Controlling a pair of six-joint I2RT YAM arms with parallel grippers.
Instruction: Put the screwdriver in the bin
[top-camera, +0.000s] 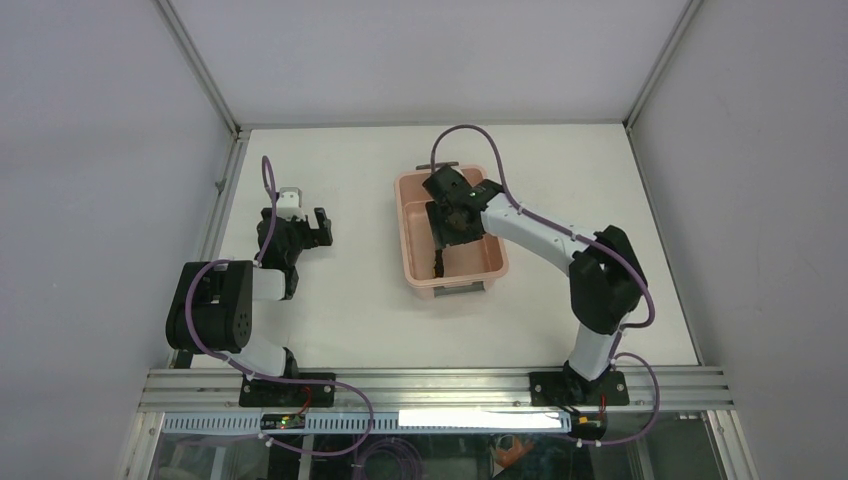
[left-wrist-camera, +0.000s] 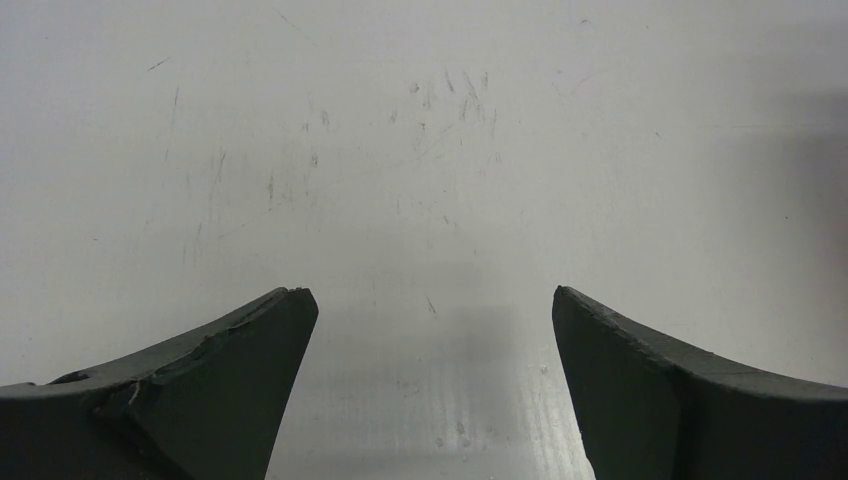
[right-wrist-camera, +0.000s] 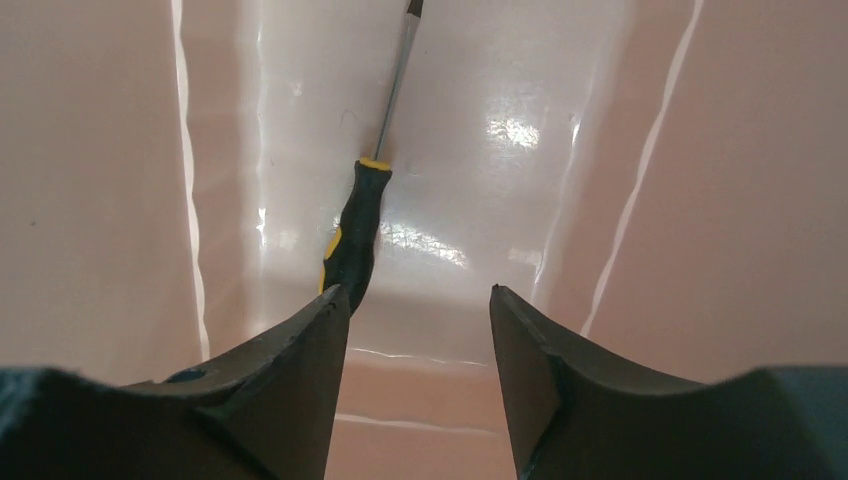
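Screwdriver lies on the floor of the bin, centre-left in the right wrist view. Right gripper: jaws parted, nothing between. Risk: the handle end hides behind one jaw, so lifting out could snag it. Bin walls are close on both sides. Left gripper: jaws wide over the bench, well apart.

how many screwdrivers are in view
1. The screwdriver lies inside the bin, just ahead of the right gripper. The arm covers part of the bin from above, so another could be hidden.
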